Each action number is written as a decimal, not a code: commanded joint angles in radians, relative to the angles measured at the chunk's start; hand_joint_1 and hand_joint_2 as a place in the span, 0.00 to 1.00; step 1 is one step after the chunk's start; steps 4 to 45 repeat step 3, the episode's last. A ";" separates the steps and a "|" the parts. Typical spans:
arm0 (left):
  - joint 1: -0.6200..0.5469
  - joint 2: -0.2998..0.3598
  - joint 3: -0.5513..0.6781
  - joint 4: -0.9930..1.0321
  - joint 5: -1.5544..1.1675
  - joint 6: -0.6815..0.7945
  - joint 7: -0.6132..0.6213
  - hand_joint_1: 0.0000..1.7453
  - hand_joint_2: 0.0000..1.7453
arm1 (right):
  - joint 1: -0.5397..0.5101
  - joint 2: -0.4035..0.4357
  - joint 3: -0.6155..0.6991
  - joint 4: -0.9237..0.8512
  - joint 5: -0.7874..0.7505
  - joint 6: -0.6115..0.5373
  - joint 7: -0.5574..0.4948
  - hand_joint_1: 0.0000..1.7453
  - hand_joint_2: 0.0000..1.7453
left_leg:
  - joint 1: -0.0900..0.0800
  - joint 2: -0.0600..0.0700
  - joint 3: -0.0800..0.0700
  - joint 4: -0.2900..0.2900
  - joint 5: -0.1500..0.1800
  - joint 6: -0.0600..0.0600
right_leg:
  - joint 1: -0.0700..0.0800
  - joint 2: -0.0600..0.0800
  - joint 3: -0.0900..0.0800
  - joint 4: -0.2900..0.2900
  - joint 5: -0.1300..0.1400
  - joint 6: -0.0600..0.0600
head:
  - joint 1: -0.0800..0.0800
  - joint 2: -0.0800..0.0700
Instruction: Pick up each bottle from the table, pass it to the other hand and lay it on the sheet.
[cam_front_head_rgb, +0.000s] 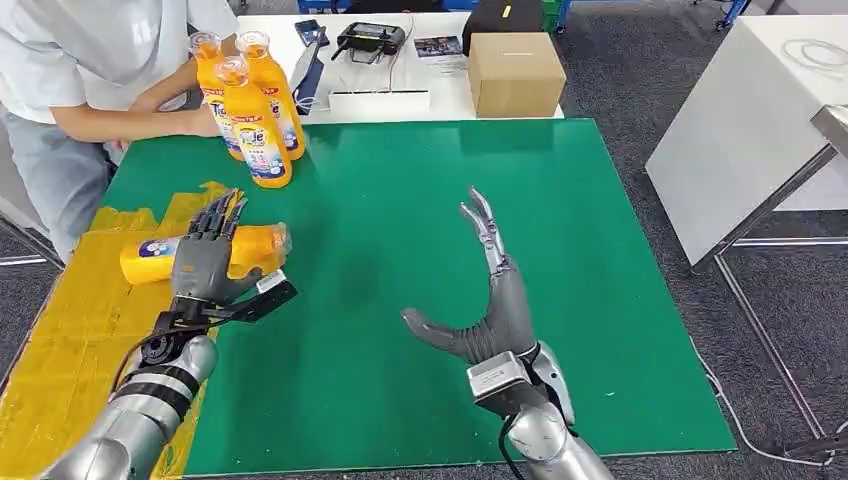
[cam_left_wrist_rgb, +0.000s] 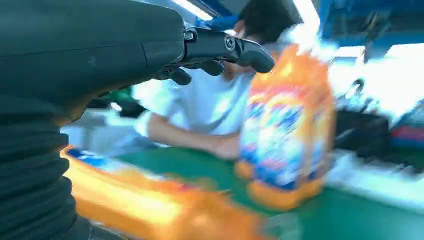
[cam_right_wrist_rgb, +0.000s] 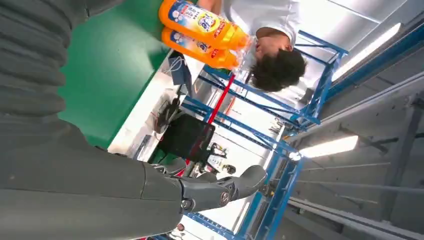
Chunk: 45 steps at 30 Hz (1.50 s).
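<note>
- Left hand (cam_front_head_rgb: 208, 262) over lying bottle (cam_front_head_rgb: 252, 248) at table's left edge, where yellow sheet (cam_front_head_rgb: 70, 330) meets green mat (cam_front_head_rgb: 420, 280); fingers (cam_front_head_rgb: 222, 215) stretched nearly flat across it. Open above it, not gripping.
- Right hand (cam_front_head_rgb: 490, 300) mid-table, fingers spread wide, palm facing left, holding nothing.
- Three upright bottles (cam_front_head_rgb: 255, 105) near far left corner, beside a seated person (cam_front_head_rgb: 90, 60).
- Bottle already laid on sheet and let go. Round body may roll.
- Bottle: glossy orange plastic, printed label, smooth. Sheet: crinkled, shiny. Mat: matte, even.
</note>
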<state>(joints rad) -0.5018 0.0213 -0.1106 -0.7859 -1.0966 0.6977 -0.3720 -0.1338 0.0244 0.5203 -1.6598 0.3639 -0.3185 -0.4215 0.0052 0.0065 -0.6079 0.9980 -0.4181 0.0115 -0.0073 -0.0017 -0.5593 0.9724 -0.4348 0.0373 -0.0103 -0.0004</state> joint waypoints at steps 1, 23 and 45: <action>0.139 -0.071 -0.031 -0.432 0.533 -0.251 -0.077 0.00 1.00 | 0.009 -0.017 -0.009 0.018 -0.005 -0.015 -0.001 0.00 1.00 | 0.001 -0.001 0.003 0.000 -0.002 0.000 | 0.001 -0.001 0.004 -0.001 -0.002 0.000 | 0.000 0.000; 0.148 -0.076 -0.029 -0.455 0.610 -0.305 -0.081 0.00 1.00 | 0.013 -0.015 -0.014 0.018 -0.004 -0.017 -0.001 0.00 1.00 | 0.001 -0.001 0.004 0.001 -0.003 0.000 | 0.002 0.000 0.005 -0.001 -0.002 -0.001 | -0.001 0.000; 0.148 -0.076 -0.029 -0.455 0.610 -0.305 -0.081 0.00 1.00 | 0.013 -0.015 -0.014 0.018 -0.004 -0.017 -0.001 0.00 1.00 | 0.001 -0.001 0.004 0.001 -0.003 0.000 | 0.002 0.000 0.005 -0.001 -0.002 -0.001 | -0.001 0.000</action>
